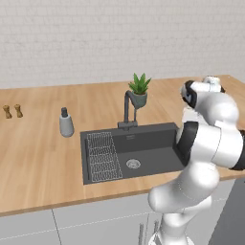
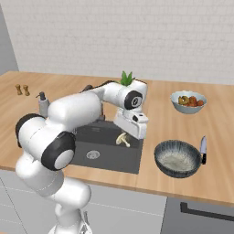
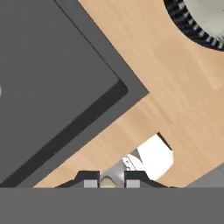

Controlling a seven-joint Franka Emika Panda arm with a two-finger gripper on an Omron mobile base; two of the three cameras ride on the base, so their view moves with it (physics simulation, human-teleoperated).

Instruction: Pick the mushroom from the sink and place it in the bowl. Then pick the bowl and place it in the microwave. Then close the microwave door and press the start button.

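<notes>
Right base view: hand (image 2: 124, 138) pinches the mushroom (image 2: 122, 140) above the sink's (image 2: 119, 161) right end.

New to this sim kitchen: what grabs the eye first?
The white arm's gripper, shut on the tiny pale cream-tan mushroom, hangs above the right edge of the dark grey rectangular sink. On the wooden counter to its right sits the wide dark grey-black ribbed bowl, a dark-handled knife beside it.
</notes>
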